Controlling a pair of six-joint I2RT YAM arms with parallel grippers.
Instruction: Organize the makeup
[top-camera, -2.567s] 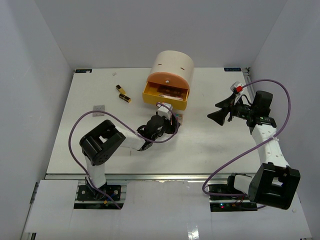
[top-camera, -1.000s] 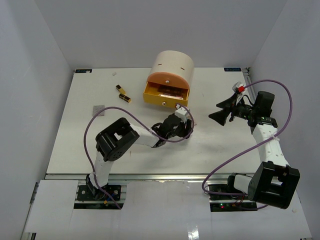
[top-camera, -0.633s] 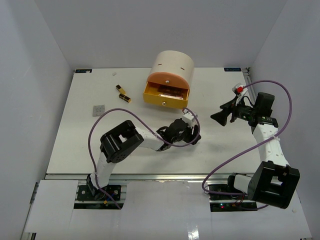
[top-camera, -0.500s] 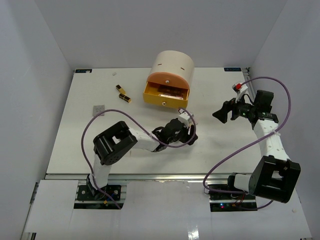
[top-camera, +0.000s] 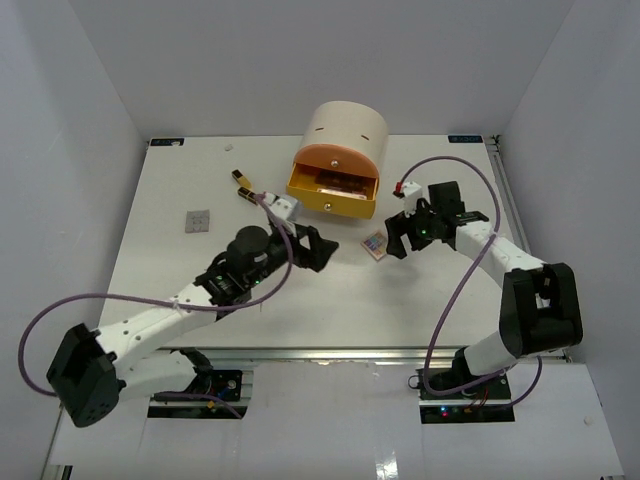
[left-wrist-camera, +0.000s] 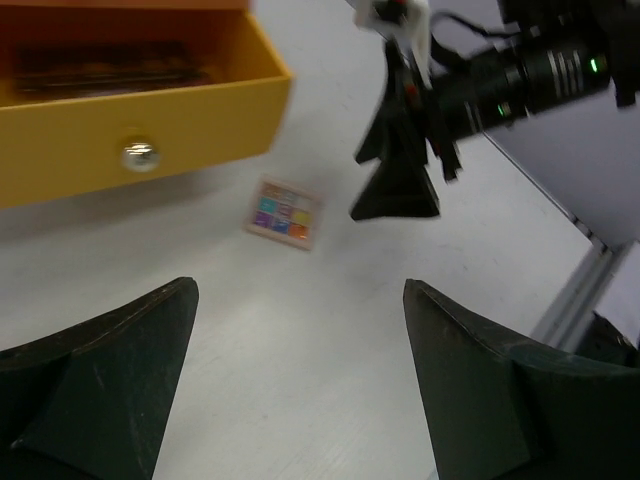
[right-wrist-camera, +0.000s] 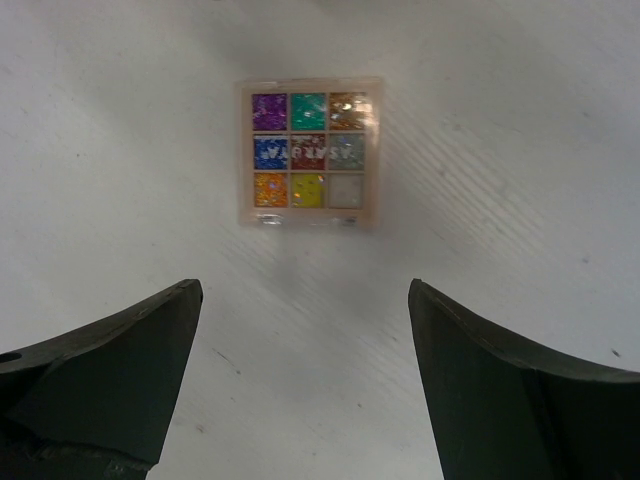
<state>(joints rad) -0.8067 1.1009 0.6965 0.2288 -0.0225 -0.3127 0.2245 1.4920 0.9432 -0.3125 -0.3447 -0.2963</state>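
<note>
**R wrist view only:** eyeshadow palette (right-wrist-camera: 309, 152) shows nine pans in a square grid, mixed colours incl. purple, teal, red and yellow. It lies flat on the tabletop (right-wrist-camera: 520, 120), ahead of the right fingers (right-wrist-camera: 100, 370) and clear of both. The right fingers are spread wide, nothing held.

**L wrist view only:** yellow drawer (left-wrist-camera: 130, 130) stands open, with a round metal knob (left-wrist-camera: 139, 155) on its front. Dark flat contents, not identifiable. The palette lies near the drawer front, with the R arm's fingers pointing down beside it. Left fingers (left-wrist-camera: 100, 380) are released, well apart, empty.

**Top view only:** two lipstick tubes (top-camera: 243, 178) lie close together, left of the cream drawer unit (top-camera: 345, 130). A small grey square (top-camera: 197, 220) lies further left.

**Poses:** L arm is stretched diagonally from its base toward the centre, its fingers short of the palette. R arm is folded leftward, wrist tilted down at the palette.
</note>
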